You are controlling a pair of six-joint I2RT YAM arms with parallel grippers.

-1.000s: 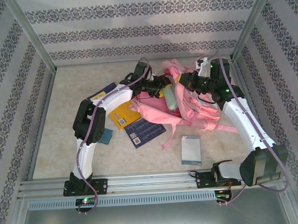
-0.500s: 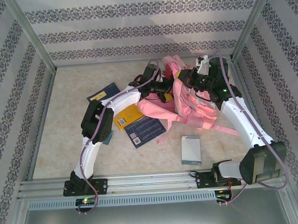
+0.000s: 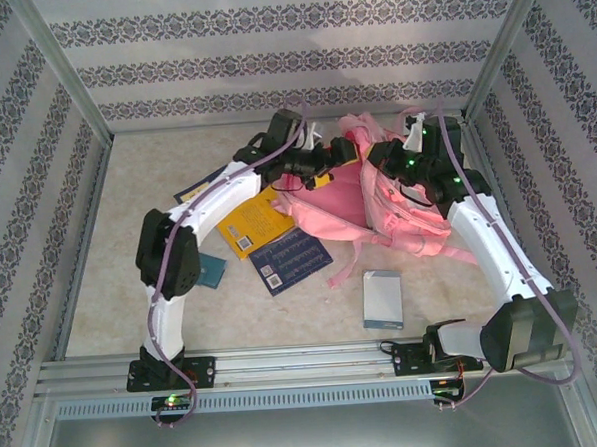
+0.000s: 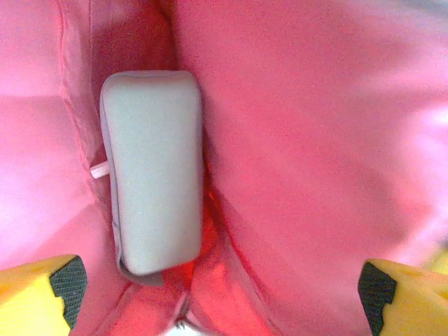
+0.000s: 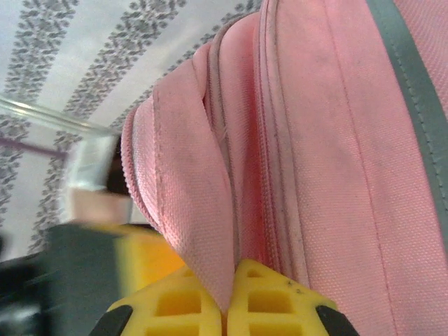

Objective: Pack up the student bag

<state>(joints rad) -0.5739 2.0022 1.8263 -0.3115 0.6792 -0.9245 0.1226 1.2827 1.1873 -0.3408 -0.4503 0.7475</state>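
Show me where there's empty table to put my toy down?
The table is bare on the left, between the side wall and the left arm, along the back wall left of the student bag, and between the dark blue booklet and the near rail, left of the grey case. The middle is crowded: bag, books, both arms.
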